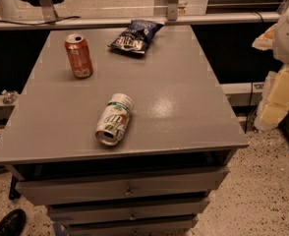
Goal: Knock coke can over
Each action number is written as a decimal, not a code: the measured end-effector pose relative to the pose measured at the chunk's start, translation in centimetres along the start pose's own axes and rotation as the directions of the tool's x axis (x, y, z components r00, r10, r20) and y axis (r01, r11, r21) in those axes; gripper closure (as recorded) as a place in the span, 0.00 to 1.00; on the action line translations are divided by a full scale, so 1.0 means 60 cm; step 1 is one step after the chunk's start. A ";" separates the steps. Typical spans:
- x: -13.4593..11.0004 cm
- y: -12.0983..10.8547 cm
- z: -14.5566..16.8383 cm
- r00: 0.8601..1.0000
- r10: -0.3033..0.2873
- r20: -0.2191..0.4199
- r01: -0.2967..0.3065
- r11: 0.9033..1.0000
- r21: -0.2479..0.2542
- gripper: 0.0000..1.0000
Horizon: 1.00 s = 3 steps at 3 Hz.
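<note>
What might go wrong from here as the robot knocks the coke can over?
The end effector is at the view's right edge, off the cabinet top, so its way to the upright coke can runs behind the lying 7UP can, which could roll. The coke can stands near the cabinet top's far left side; a hard push may send it off.

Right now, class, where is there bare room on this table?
Free: the right half, beside the 7UP can and in front of the chip bag. Crowded: back left, by the coke can. The gripper is off the table's right edge.
</note>
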<state>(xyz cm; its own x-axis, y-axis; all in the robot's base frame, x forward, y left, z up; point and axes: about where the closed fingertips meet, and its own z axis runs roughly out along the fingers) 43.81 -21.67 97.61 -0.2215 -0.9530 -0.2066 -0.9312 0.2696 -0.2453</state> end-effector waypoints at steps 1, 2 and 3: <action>0.000 0.000 0.000 1.000 0.000 0.000 0.000 1.000 0.000 0.00; -0.024 -0.019 0.016 0.998 0.013 0.063 -0.013 1.000 -0.001 0.00; -0.095 -0.053 0.056 0.982 0.015 0.190 -0.011 1.000 -0.020 0.00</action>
<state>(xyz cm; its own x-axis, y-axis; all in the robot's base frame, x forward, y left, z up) 49.00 -16.63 96.36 -0.1764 -0.9052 -0.3867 -0.9342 0.2777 -0.2240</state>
